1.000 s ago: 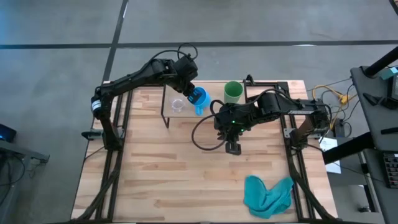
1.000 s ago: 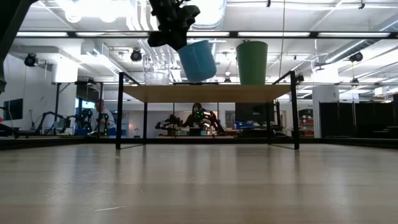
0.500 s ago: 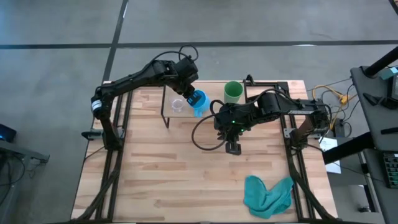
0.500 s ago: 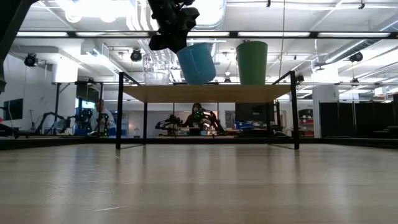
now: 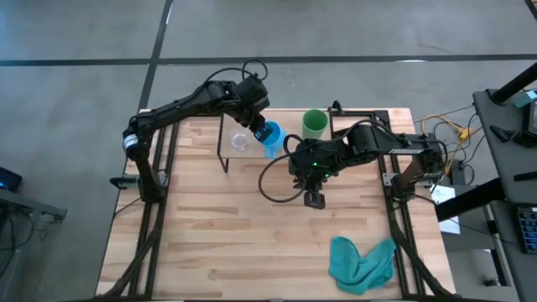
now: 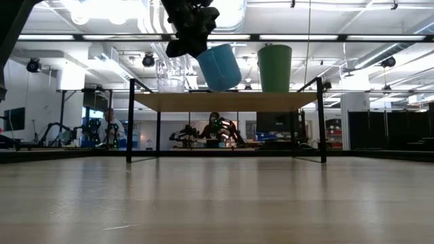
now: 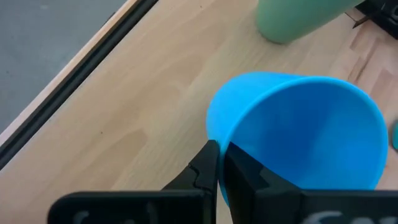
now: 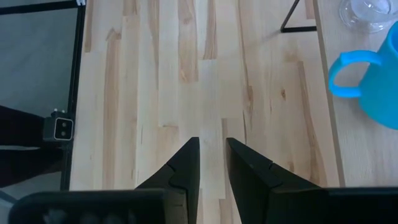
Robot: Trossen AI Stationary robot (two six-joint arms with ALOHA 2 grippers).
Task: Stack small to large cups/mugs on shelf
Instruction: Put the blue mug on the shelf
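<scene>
Left hand [image 6: 192,42] clamped on the rim of the bright blue mug [image 6: 219,68], held tilted just above the shelf [image 6: 224,102], between the clear glass cup [image 6: 170,76] and the green cup [image 6: 274,68]. Plain smooth blue wall, handle pointing toward the tabletop [image 5: 218,226]. Tilted a little more than half a second ago, bottom swung slightly toward the green cup. Right hand [image 5: 313,200] high over the tabletop, fingers apart, holding nothing.

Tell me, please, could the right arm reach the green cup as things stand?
Probably yes: the right gripper is open and empty over the table, and the green cup stands apart from the blue mug.
</scene>
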